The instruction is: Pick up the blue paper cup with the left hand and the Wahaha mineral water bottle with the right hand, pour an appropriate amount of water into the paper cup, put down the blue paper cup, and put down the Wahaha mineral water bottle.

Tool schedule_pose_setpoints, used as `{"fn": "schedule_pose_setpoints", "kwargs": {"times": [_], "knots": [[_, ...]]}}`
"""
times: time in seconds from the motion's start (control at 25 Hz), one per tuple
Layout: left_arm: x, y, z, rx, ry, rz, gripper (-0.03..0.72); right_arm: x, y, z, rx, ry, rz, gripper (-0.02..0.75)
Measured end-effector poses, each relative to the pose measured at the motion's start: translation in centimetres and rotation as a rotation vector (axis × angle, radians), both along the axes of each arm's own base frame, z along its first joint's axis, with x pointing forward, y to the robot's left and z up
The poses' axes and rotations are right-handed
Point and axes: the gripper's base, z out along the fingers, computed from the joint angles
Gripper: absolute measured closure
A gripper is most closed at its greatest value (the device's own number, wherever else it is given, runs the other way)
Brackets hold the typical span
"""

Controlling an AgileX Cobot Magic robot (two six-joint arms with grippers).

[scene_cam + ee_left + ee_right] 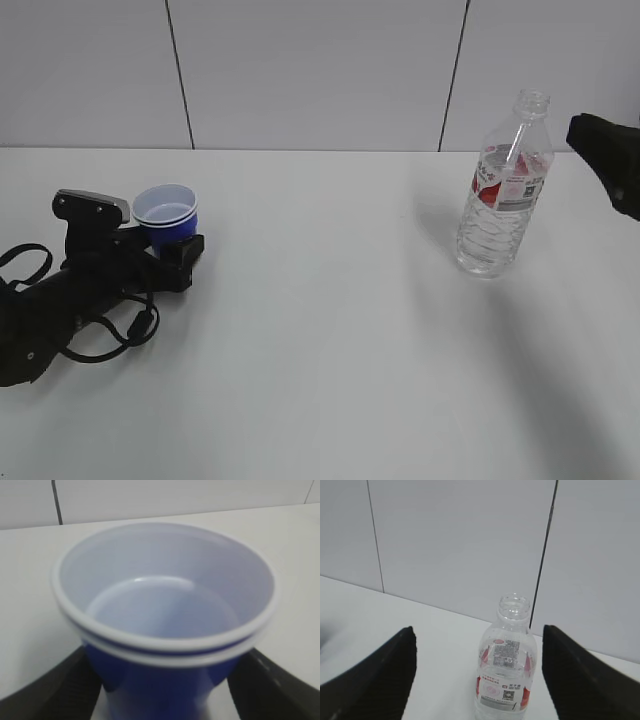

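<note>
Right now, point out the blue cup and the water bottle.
blue cup (168, 224), exterior view, on its blue side wall.
water bottle (504, 187), exterior view, on its label band.

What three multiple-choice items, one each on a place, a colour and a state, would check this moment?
1. Where is the blue paper cup?
A. between the fingers of the left hand
B. beside the bottle
C. under the right hand

2. What colour is the cup's inside?
A. red
B. white
C. black

3. What is the state of the Wahaha mineral water bottle?
A. lying on its side
B. lifted and tilted over the cup
C. upright on the table, cap off

Key: 1 A, the left wrist view shows dark fingers either side of the cup. 2 B, seen inside the rim. 3 C, its mouth is open, and the right hand has not closed on it.
</note>
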Motion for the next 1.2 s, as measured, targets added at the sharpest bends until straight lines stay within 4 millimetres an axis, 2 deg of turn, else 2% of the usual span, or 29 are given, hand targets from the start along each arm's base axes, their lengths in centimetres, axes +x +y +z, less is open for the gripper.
{"fn": "schedule_pose_setpoints", "kwargs": {"times": [0.36,0.96,1.2], "knots": [[-0.07,0.00,-0.63,0.004,0.015,-0.002,0.120,0.00,0.01,0.02,0.001,-0.002,0.001,0.150],[0.81,-0.23,-0.13,-0.004,-0.018,-0.003,0.125,-0.01,0.03,0.06,0.002,-0.007,0.004,0.150],[0.81,-0.23,-0.13,-0.004,-0.018,-0.003,0.207,-0.01,0.04,0.08,0.003,-0.008,0.004,0.150]]}}
